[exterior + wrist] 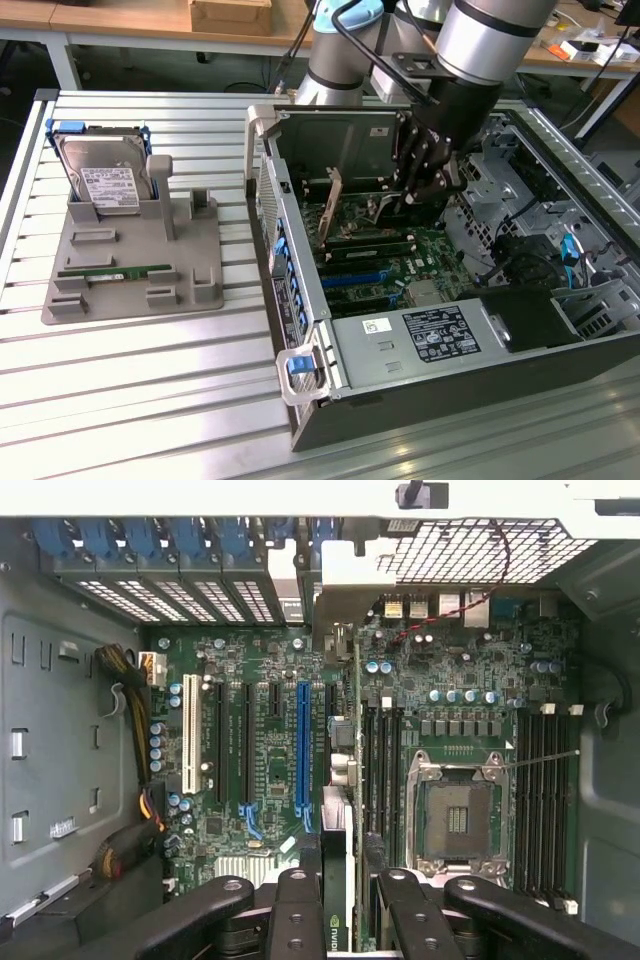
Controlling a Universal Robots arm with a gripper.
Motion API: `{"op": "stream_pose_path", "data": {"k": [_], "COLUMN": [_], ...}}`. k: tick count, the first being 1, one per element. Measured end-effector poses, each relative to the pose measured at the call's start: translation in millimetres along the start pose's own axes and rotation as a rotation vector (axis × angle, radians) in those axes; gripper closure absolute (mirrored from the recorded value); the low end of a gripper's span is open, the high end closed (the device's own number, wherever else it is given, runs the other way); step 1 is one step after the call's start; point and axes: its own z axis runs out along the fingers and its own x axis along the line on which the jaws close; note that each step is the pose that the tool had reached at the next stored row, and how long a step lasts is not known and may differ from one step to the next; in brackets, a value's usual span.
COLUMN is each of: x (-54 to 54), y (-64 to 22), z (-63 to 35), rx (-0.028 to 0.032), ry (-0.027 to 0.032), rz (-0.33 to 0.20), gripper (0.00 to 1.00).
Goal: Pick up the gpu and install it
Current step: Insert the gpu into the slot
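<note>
The tool [420,185] hangs inside the open computer case [400,400], low over the motherboard [400,270]. In the wrist view its fingers [300,910] stand partly closed on either side of the gpu [338,880], a thin dark card seen edge-on, and they appear to grip it. The card is held upright above the motherboard between the blue slot [302,750] and the black memory slots [380,770], with its silver bracket end [335,600] up against the case's rear wall. In the exterior view the gpu [328,205] shows as a thin card hanging from the tool's fingers above the board. Beside the case on the bench [130,400] sits a grey holder tray [200,250]; a hard drive [105,180] leans at its far end and a green memory stick [115,271] lies flat in it
</note>
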Motion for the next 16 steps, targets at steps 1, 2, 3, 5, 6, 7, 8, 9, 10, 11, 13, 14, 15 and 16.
{"op": "stream_pose_path", "data": {"k": [1, 2, 3, 5, 6, 7, 8, 9, 10, 11, 13, 14, 15, 16], "x": [0.0, 0.0, 0.0, 0.1, 0.3, 0.5, 0.9, 1.2, 1.5, 1.6, 1.9, 2.1, 2.3, 2.5], "y": [0.0, 0.0, 0.0, -0.1, -0.1, -0.1, -0.2, -0.2, -0.2, -0.2, -0.3, -0.4, -0.3, 0.4], "z": [0.2, 0.6, 0.9, 1.7, 2.4, 2.9, 3.4, 3.9, 4.4, 5.1, 7.0, 8.0, 8.6, 9.1], "rx": [0.0, 0.0, 0.0, 0.0, 0.0, 0.0, 0.0, 0.0, -0.0001, 0.0, 0.0, 0.0, 0.0, 0.0], "ry": [0.0, 0.0, 0.0, 0.0, -0.0001, 0.0001, 0.0, 0.0001, 0.0, 0.0, 0.0, 0.0, 0.0001, 0.0001], "rz": [0.0, 0.0, 0.0, 0.0, 0.0, 0.0, 0.0, 0.0, 0.0, 0.0, 0.0, 0.0, 0.0, 0.0], "gripper": [0.74, 0.74, 0.74, 0.74, 0.74, 0.74, 0.74, 0.74, 0.74, 0.74, 0.74, 0.74, 0.74, 0.74]}}
